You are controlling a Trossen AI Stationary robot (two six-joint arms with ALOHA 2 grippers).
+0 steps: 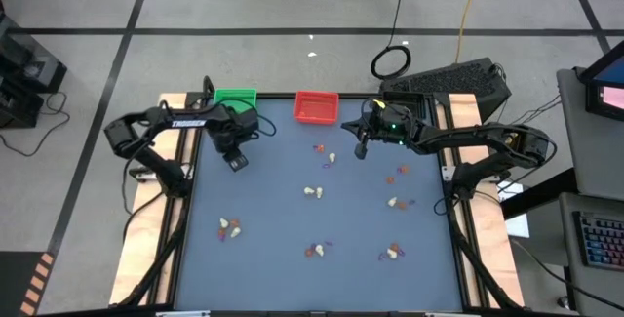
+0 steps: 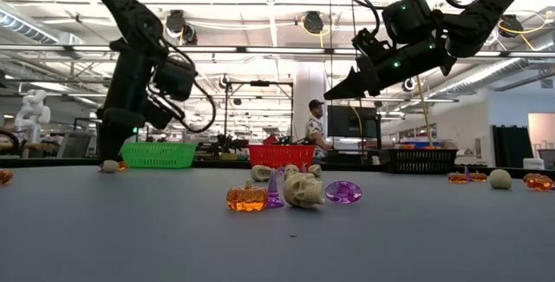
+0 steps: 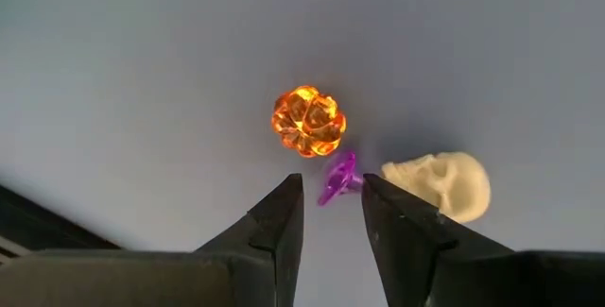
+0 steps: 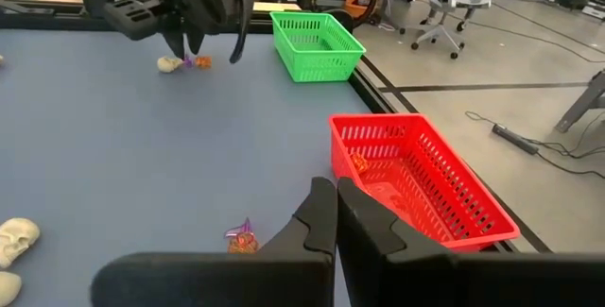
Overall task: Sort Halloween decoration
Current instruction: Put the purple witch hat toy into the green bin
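My left gripper (image 3: 331, 214) has its fingers (image 3: 274, 227) apart with nothing between them, hanging above the mat over a small cluster: an orange pumpkin (image 3: 308, 120), a purple trinket (image 3: 337, 179) and a cream skull (image 3: 444, 184). The purple piece lies just past my fingertips, lined up with the gap, the skull close beside it and the pumpkin a little beyond.

Seen from overhead, this gripper (image 1: 237, 160) sits near the far-left part of the blue table (image 1: 273, 268), just on the near side of the green basket (image 1: 234, 98). My right gripper (image 4: 337, 214) has its fingers pressed together on nothing I can see (it hovers near the red basket (image 4: 421, 179), which already holds an orange piece). The rest of the Halloween decoration (image 1: 312, 192) is scattered in small clusters across the middle, right and near parts of the table.

The danger, as I judge it, is crowding. The three pieces lie so close that if I come down even slightly off line, one fingertip could land on the skull or nudge the pumpkin, knocking the purple piece out of the gap. The purple trinket is also thin and looks slippery; a pinch on its edge could flick it away across the mat. I might equally catch two pieces at once and drop a mixed pair into one basket.
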